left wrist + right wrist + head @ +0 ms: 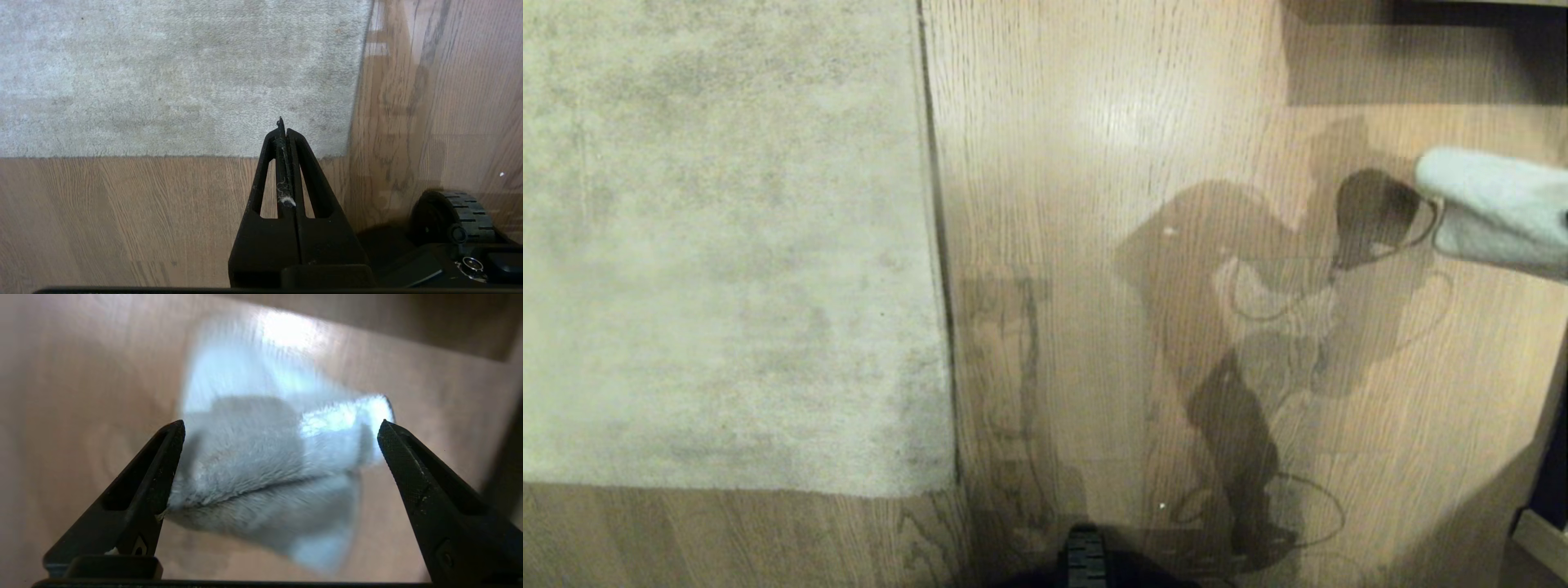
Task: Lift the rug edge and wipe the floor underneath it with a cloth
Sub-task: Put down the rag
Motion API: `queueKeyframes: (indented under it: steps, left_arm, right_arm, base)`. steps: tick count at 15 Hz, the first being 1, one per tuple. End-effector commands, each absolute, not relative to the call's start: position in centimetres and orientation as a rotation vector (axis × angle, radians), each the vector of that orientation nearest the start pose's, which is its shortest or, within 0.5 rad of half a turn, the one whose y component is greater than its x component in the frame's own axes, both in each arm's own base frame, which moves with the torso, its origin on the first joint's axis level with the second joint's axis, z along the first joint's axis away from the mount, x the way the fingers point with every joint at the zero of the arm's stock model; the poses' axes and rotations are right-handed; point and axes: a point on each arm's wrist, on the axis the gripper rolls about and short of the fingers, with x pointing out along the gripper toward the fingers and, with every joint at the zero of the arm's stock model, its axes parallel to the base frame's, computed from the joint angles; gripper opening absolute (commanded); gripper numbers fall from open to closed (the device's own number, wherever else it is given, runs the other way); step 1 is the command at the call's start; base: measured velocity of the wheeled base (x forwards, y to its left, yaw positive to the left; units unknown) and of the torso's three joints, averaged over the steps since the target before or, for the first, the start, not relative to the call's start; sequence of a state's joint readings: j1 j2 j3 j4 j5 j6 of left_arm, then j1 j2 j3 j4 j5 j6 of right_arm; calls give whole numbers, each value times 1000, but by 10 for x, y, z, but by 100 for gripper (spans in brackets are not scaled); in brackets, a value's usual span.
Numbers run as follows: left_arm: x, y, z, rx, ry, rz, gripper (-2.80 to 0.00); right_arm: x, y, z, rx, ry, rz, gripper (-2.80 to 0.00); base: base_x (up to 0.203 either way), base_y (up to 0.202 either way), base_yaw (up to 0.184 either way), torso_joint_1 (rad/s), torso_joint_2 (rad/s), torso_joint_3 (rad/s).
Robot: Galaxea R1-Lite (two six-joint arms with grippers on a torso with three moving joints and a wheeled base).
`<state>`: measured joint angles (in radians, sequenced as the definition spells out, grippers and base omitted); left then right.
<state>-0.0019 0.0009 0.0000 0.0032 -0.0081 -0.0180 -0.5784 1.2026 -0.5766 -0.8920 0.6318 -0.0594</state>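
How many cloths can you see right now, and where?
1. The cloth hangs above the wood floor to the right of the rug edge, between the fingers of the open right gripper. Others may lie outside the views.

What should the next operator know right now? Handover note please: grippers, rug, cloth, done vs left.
Left gripper: shut, empty, parked above the rug corner.
Right gripper: jaws wide open, the cloth between the tips, not clamped. Whether it hangs from one finger or lies loose, I cannot tell.
Cloth shows at the right edge of the head view, over bare floor, well away from the rug.
Rug edge: flat on the floor, not lifted.
Done: nothing visible.
Left: secure the cloth, lift the rug edge, wipe underneath.
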Motion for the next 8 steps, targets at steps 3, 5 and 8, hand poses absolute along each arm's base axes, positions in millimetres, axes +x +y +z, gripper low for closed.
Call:
queueKeyframes:
  steps: [3, 5, 8]
  left_arm:
    - [-23, 0, 75, -18, 5, -9, -280]
    - [-23, 0, 75, -18, 5, -9, -280]
    - [-23, 0, 75, -18, 5, -10, -280]
  right_arm:
    - [139, -119, 257, -175, -163, -215, 0]
    - [119, -133, 256, -198, -141, -313, 0]
    - [120, -107, 257, -215, -143, -66, 0]
  base:
    - [0, 0, 0, 0, 0, 0]
    - [0, 0, 0, 0, 0, 0]
    - [0, 0, 0, 0, 0, 0]
